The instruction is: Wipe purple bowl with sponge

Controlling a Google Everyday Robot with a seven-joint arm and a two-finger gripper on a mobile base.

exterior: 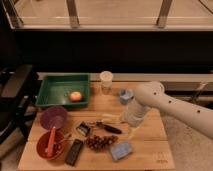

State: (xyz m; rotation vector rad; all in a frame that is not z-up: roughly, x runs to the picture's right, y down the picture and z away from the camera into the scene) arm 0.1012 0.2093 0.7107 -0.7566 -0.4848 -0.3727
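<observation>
Left of end effector (131,120), purple bowl (53,118) (shallow)

Wooden table (152,145) has a green tray (55,92) back left with one round orange-ish fruit (75,96) in it, maybe an apple, hard to tell. White cup (106,79) sits just right of the tray, with a lumpy blue-grey thing (125,95) a bit further right. Front left is a red bowl (40,150) holding a red utensil (51,141), a flat black gadget (75,152) beside it, then dark grapes (99,142). A black-handled tool (109,127) lies mid-table. Dark chair (15,92) is off to the left.

Tool (131,120) mid-table, sponge (121,150) before it, empty bowl (53,117) left, before tray (54,93)
</observation>
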